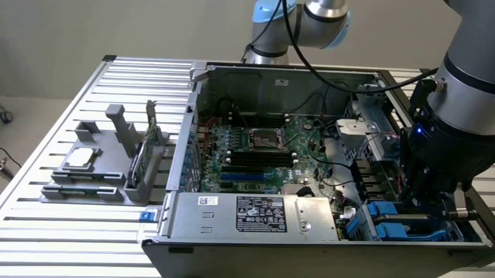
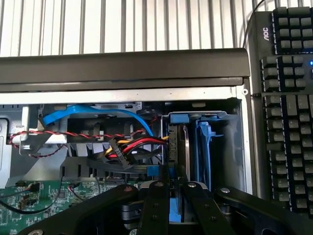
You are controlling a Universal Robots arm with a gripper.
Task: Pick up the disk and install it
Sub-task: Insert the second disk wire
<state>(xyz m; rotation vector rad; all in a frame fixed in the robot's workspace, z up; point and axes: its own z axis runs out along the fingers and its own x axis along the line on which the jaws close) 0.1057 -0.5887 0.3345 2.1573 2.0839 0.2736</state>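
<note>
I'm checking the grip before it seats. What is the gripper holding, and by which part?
The gripper is shut on the disk, pinching its near end, with the disk standing on edge in the drive bay.

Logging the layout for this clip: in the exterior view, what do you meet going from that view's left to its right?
Grey parts holder → upright green circuit card → motherboard inside the open computer case → blue drive frames → gripper over them.

The big grey robot arm (image 1: 456, 110) reaches down into the open black metal computer case (image 1: 309, 174) by the blue plastic drive frames (image 1: 395, 223), on the ribbed silver metal surface (image 1: 69, 110).
</note>
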